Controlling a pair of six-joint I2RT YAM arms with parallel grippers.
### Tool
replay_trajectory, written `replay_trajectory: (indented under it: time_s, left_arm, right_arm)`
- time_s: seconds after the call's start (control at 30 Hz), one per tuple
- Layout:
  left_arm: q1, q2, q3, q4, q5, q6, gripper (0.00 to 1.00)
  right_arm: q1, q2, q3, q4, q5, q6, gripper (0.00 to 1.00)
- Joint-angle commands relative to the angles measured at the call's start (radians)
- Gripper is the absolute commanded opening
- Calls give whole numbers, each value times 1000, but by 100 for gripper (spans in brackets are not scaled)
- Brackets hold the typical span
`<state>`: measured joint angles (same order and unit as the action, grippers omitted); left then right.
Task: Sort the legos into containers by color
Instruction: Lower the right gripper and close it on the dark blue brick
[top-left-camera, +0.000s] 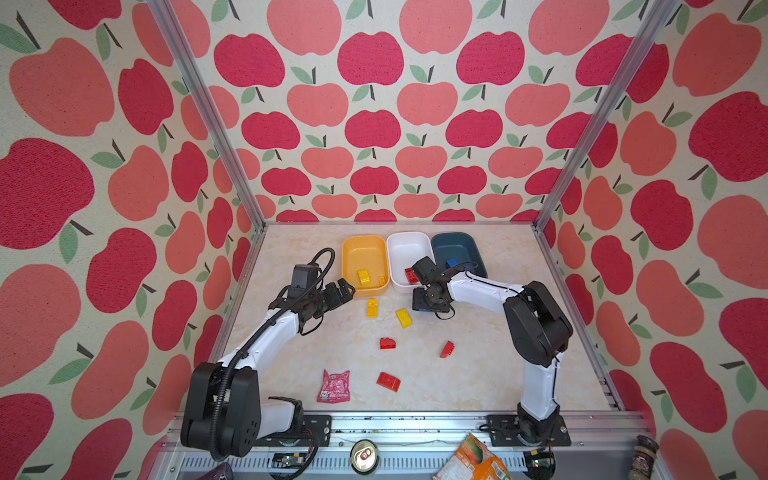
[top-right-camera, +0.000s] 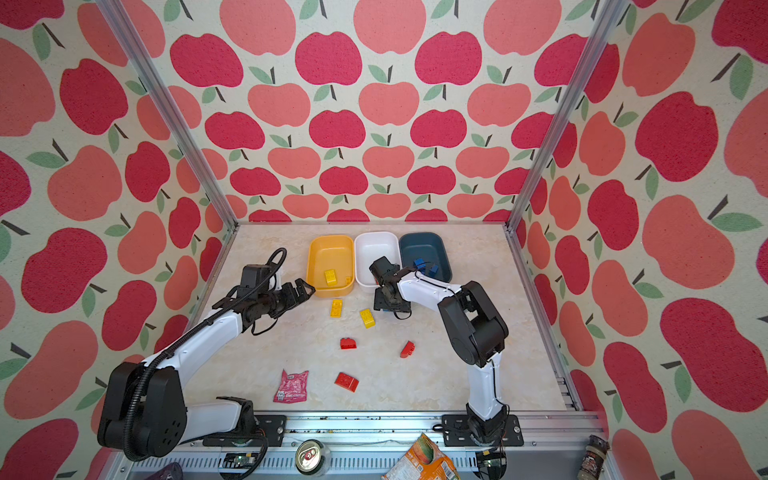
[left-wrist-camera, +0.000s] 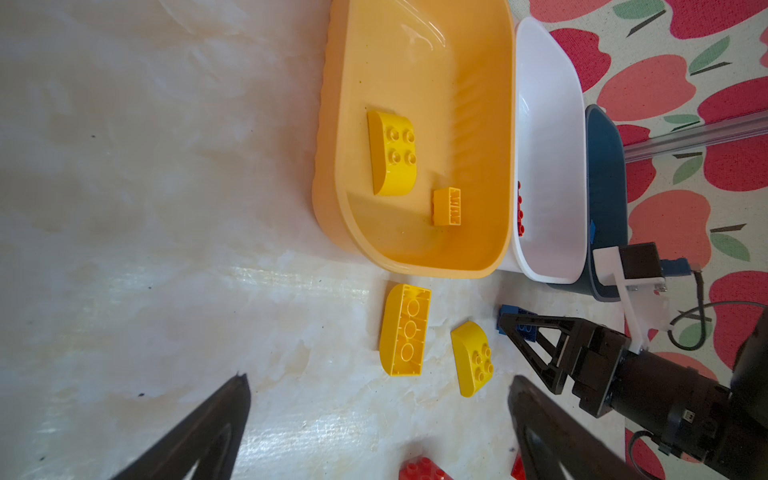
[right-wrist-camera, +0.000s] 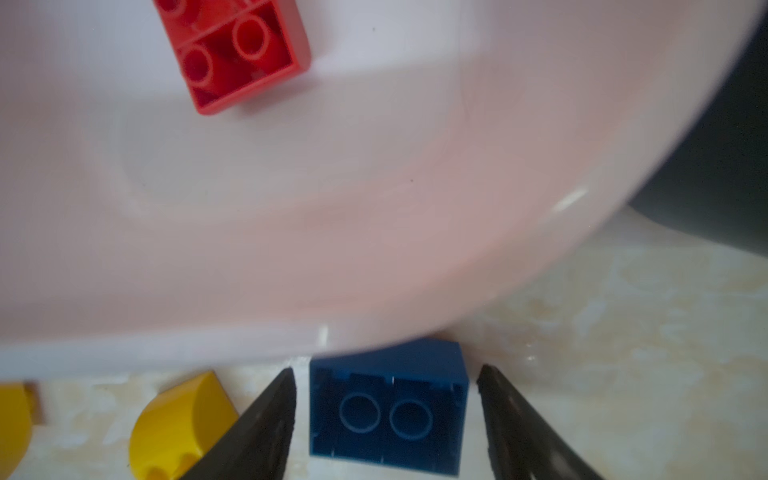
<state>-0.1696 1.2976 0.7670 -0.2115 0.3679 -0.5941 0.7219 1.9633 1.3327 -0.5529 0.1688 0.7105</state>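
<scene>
On the left, the left gripper (top-left-camera: 348, 287) hangs with its jaws spread wide and empty, just beside the near corner of the shallow yellow-orange plastic tub (top-left-camera: 364, 251). Two loose chunky yellow studded bricks (top-left-camera: 372, 308) lie on the marbled table (top-left-camera: 478, 353) in front of it. Next comes the white plastic tub (top-left-camera: 407, 249) with one red brick (top-left-camera: 411, 275) inside. Just before its near wall, the right gripper (right-wrist-camera: 386, 370) points down, its jaws parted either side of a small dark blue studded brick (right-wrist-camera: 388, 415) on the table. A thin gap shows on each side, so nothing is grasped yet. To pick well, I judge it should centre on the brick, close squarely on the flat side faces and stay clear of the white tub's wall, which is very close. It should then lift straight before carrying right to the dark blue-grey plastic tub (top-left-camera: 455, 245).
</scene>
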Motion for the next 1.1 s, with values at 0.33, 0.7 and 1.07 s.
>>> replay_trajectory:
  time_s: [0.33,0.7,1.07]
  left_arm:
    - [11,7,-15,4,18,2,99]
    - [11,5,-9,4,20,2,99]
    - [11,15,0,9,26,3,99]
  right_arm:
    - [9,5,-5,-10,46,14,49]
    - [13,-138,-26,-69,71,-1,47]
    - [-53,-280,-6,-128,113,-64,47]
